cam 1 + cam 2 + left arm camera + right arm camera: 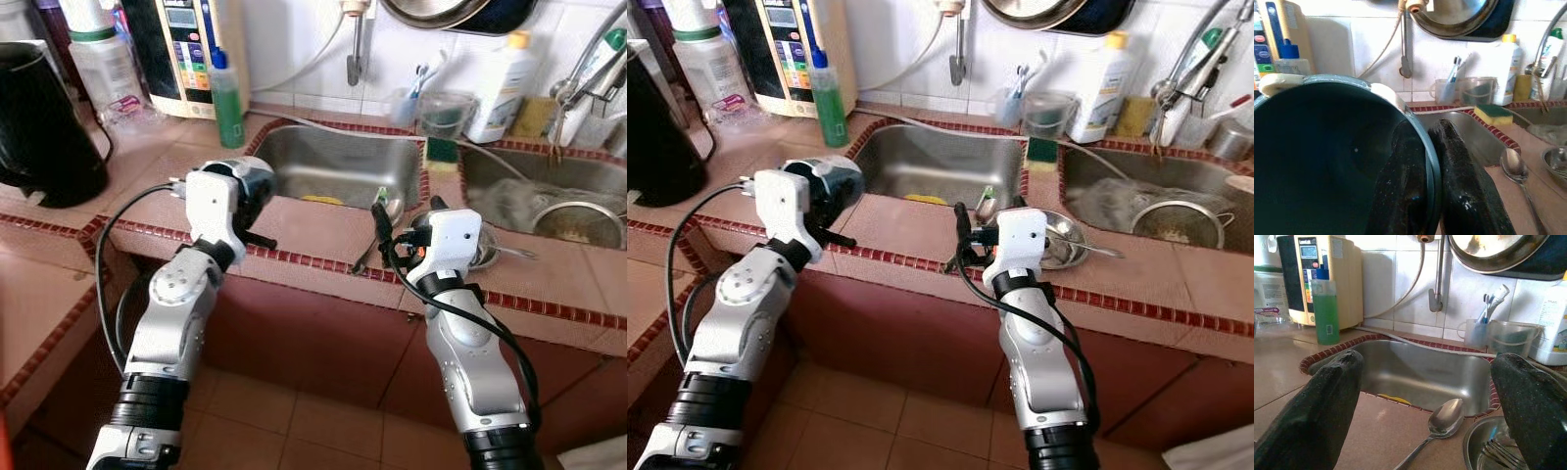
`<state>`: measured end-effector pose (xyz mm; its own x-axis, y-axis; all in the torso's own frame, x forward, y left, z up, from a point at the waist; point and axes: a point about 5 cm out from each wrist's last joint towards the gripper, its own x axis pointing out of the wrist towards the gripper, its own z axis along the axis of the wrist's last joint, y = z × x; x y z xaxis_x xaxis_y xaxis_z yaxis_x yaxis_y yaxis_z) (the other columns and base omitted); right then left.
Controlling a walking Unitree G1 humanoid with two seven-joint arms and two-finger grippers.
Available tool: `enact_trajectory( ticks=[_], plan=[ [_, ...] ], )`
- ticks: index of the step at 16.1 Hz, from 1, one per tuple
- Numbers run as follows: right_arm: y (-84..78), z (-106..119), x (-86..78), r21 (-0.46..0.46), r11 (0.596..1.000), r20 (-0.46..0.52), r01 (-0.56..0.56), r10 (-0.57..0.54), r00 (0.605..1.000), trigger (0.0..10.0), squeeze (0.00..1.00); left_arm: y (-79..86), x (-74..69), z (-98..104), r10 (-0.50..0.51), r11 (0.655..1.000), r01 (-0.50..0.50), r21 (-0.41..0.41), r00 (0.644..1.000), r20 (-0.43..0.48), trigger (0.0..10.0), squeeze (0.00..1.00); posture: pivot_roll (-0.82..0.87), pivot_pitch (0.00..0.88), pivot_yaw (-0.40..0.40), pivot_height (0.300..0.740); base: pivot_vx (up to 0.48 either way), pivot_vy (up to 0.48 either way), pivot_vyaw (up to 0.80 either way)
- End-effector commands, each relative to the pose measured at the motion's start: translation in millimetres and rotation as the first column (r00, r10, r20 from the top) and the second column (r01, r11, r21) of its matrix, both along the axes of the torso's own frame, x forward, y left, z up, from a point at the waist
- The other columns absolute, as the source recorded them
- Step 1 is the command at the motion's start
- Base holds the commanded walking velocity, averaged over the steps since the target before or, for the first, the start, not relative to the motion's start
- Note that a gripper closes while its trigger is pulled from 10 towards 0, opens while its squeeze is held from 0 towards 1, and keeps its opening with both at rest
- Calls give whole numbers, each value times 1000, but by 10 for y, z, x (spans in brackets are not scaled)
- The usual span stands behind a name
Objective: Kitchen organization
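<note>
While the left hand (1432,196) pinches the rim of a dark green cup (1327,161) above the counter (313,235) beside the sink (338,162), the right hand (1425,401) hangs spread over a spoon (1442,423) lying next to a steel bowl (1063,240). It should drop straight down, straddle the handle, and close gently so the spoon doesn't skid.

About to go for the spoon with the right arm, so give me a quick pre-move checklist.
1. Right claw open: ok.
2. Spoon between the fingers' line, lying free on the counter: ok.
3. Left claw shut on the dark green cup, rim pinched: ok.
4. Steel bowl with fork close beside the spoon: not ok, collision risk.
5. Cup empty: ok.
</note>
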<state>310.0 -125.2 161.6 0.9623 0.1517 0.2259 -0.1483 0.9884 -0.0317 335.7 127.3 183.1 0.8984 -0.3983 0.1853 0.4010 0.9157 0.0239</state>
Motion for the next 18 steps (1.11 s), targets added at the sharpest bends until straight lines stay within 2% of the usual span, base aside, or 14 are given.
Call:
enact_trajectory(
  ticks=[1, 4, 18],
  plan=[
    [0, 21, 0, -5, 1000, 12, -2, 2, 1000, 10000, 0, -10, -4, 84, -13, 1000, 12, 15, 999, 43, 10000, 0, -149, 7, 28, 736, 0, 0, 0],
    [26, 21, 0, -4, 1000, 14, -14, 14, 1000, 10000, 0, -30, -16, 88, -31, 999, 31, 10, 998, 49, 10000, 0, -147, 0, 27, 736, 111, 0, 0],
    [28, -18, -15, -16, 1000, -8, -19, 19, 1000, 10000, 0, -106, -31, 72, -65, 998, 65, 7, 997, 47, 10000, 0, -157, 0, 25, 736, 398, 0, 0]
  ],
)
